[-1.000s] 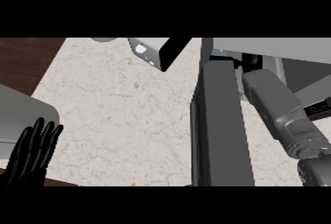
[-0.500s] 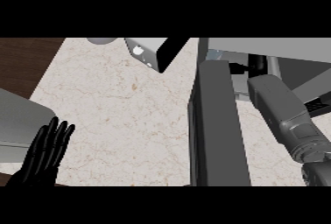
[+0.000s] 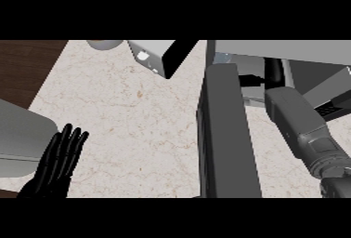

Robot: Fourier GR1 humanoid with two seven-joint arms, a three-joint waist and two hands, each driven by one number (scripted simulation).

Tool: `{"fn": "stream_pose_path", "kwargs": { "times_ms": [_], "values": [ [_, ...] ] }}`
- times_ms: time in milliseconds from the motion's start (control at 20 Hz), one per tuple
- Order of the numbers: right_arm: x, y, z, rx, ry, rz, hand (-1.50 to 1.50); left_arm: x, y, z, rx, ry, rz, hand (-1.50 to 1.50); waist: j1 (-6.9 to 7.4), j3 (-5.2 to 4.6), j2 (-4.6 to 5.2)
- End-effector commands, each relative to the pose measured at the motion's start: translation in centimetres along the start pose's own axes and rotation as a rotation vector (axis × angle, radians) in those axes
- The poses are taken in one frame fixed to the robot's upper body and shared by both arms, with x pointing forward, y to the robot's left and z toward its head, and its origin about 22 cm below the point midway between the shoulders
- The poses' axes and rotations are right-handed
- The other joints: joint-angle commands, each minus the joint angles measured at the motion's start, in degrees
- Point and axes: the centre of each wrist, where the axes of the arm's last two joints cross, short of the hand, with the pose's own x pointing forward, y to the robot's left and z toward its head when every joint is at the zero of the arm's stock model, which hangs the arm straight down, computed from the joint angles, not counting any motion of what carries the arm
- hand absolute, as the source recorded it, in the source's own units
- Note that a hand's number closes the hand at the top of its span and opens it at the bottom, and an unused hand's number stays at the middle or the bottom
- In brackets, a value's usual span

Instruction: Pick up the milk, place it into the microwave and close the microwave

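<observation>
At the lower left the black left hand (image 3: 58, 162) rests flat with fingers straight over the pale, veined marble counter (image 3: 130, 121). The dark, slab-like microwave door (image 3: 226, 139) stands open edge-on in the middle. The smooth grey right forearm (image 3: 302, 125) reaches into the microwave (image 3: 274, 51); its black hand is partly in view but the milk is hidden, so I cannot tell its grip.
</observation>
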Motion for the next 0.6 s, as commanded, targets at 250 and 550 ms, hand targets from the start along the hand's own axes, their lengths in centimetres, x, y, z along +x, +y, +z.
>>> {"fn": "stream_pose_path", "kwargs": {
  "times_ms": [250,550],
  "values": [
    [-2.9,-0.4,2.8,0.042,0.004,-0.09,-1.5,-1.3,-1.4,-0.7,-0.033,0.029,0.018,-1.5,-2.36,-0.08,-0.8],
    [-3.5,2.2,4.6,0.088,0.002,-0.245,-1.5,-3.3,-2.6,-1.0,-0.099,0.083,0.043,-1.5,-3.97,-0.17,-1.66]
  ]
}}
